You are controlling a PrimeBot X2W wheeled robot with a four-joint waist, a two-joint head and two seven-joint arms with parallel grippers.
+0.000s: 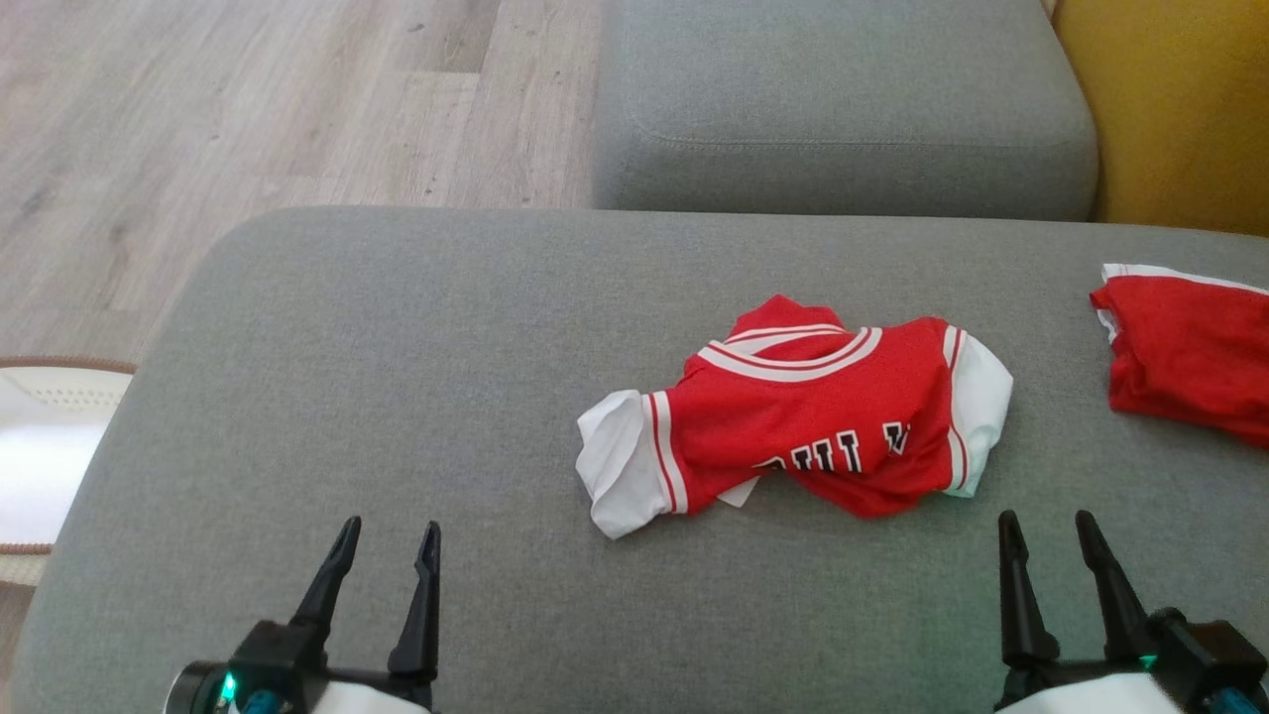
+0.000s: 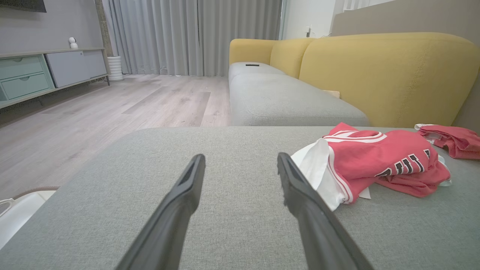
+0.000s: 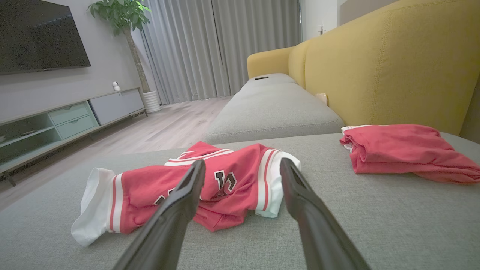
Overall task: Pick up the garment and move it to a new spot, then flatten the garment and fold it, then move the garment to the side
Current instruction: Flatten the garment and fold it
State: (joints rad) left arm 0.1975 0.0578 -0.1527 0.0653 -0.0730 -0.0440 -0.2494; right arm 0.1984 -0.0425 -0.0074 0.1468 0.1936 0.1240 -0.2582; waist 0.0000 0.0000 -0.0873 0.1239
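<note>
L gripper [image 1: 392, 524] & R gripper [image 1: 1045, 516] both spread, empty, at near edge of grey cushion [image 1: 397, 397]. Mid-cushion, nearer R, lies jersey [image 1: 813, 416]: crumpled, red w/ white sleeves, striped trim, black letters part-hidden. Red cloth [image 1: 1190, 347] at R edge. Beyond: 2nd cushion [image 1: 843, 89], yellow backrest [image 1: 1180, 99], wood floor [image 1: 248, 99].

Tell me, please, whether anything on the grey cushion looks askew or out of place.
The red jersey lies crumpled on the grey cushion: its lower part is tucked under, cutting off the lettering. The other red garment at the right looks roughly folded.
</note>
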